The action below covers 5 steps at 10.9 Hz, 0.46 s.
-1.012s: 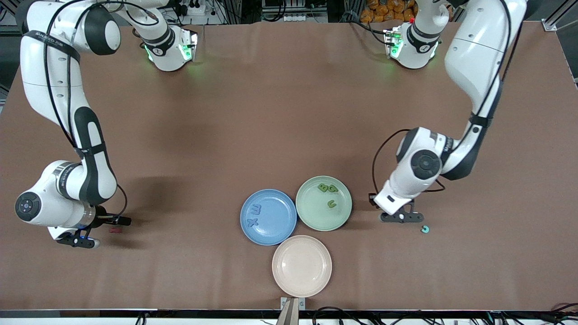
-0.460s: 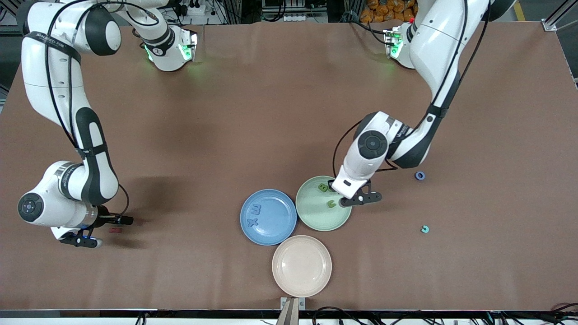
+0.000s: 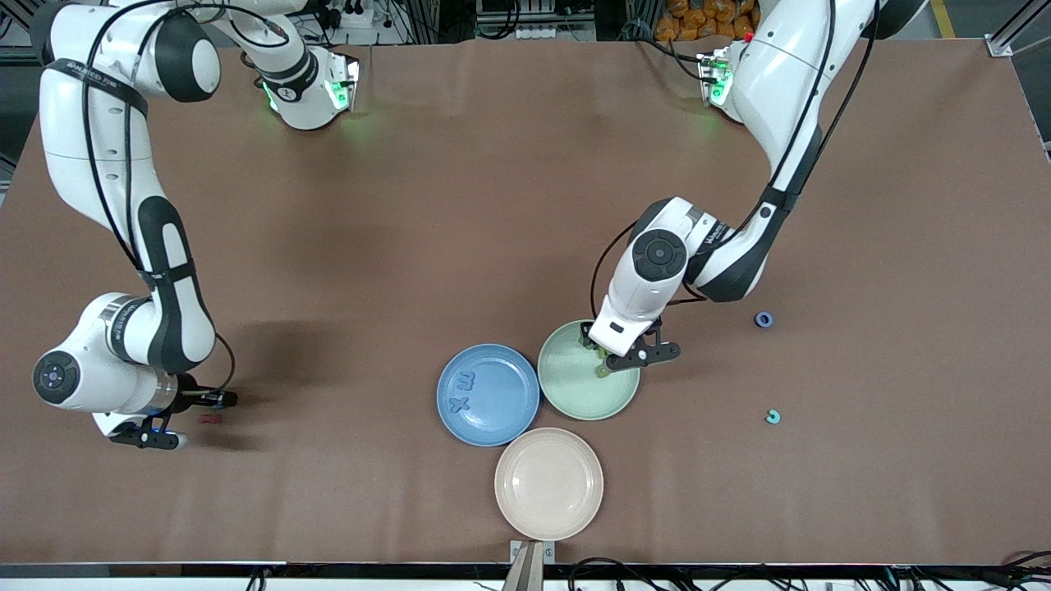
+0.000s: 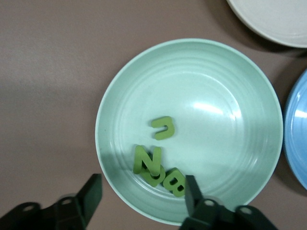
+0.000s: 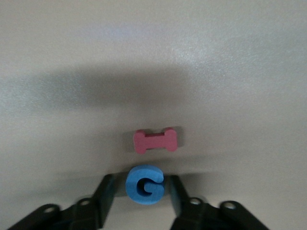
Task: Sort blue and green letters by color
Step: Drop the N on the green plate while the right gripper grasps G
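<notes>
- Swinging in off the bare table, the left arm had brought the left gripper (image 3: 606,361) over the green plate (image 3: 575,406), lower centre of the front view, jaws apart and empty.
- Green letters (image 4: 153,165) lay in that plate right beneath it, clear only in the left wrist view.
- Low by the frame's edge, the right gripper (image 5: 141,191) flanked a blue G (image 5: 145,184), hidden from the front view, beside a pink-red bone shape; whether it was clamped could not be told.
- A loose blue O (image 3: 764,319) lay toward the left arm's end, likely that arm's next pick.

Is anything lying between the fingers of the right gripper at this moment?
Yes. The right wrist view shows a blue letter G between the right gripper's fingers, with a pink-red bone shape on the table just past it.
</notes>
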Motion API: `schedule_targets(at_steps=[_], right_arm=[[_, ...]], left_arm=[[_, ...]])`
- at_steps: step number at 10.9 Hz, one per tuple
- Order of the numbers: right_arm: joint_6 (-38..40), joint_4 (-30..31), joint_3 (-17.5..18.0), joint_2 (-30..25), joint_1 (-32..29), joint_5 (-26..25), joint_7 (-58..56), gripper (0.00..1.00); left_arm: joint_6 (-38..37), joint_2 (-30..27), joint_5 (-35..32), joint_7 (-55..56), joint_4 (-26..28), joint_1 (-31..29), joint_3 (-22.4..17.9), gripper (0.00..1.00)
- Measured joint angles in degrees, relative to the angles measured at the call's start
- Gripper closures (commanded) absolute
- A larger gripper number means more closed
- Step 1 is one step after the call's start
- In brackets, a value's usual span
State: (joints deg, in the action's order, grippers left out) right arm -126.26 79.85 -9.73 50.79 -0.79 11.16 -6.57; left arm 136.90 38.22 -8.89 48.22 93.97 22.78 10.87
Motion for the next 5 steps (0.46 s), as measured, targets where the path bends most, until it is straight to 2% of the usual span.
schedule_targets(at_steps=[2, 5], right_arm=[[0.57, -0.31, 0.08, -0.25, 0.0, 0.02, -0.4, 1.0], [0.62, -0.35, 0.13, -0.15, 0.04, 0.01, -0.46, 1.0]], left_arm=[[-0.91, -0.08, -0.21, -0.59, -0.52, -1.02, -0.18, 0.0], [-5.47, -1.53, -0.36, -8.41, -0.81, -5.37, 0.04, 0.0]])
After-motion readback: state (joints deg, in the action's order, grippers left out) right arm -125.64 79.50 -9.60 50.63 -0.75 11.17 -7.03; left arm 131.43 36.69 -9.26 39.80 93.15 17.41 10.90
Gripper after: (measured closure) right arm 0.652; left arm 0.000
